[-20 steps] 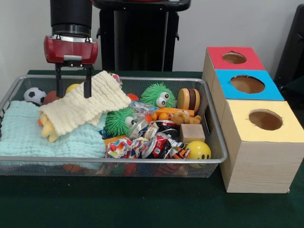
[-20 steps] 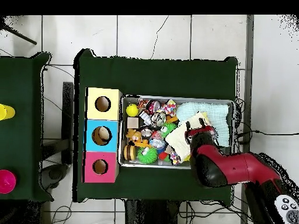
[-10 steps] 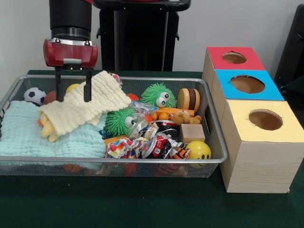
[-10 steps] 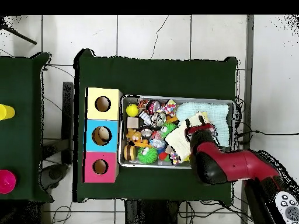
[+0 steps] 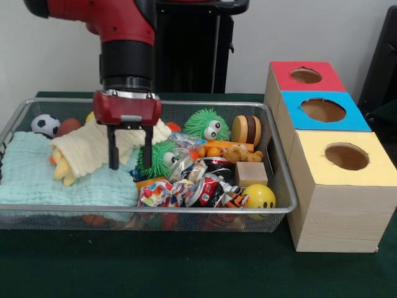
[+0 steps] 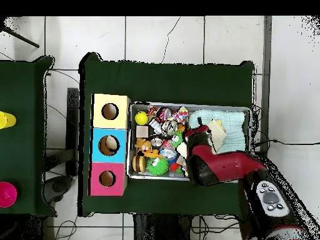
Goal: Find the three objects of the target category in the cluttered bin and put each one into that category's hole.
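At centre-left of the front view, the gripper (image 5: 130, 149) hangs with jaws spread and empty over the wire bin (image 5: 280, 186), beside the cream cloth (image 5: 84, 149). No target is held. Candidate items lie cluttered at bin centre; the holed boxes (image 5: 338, 158) stand at right.

cream cloth (image 5: 87, 149) part-hidden behind gripper (image 5: 131, 162) — orange toy (image 5: 94, 220) under mesh
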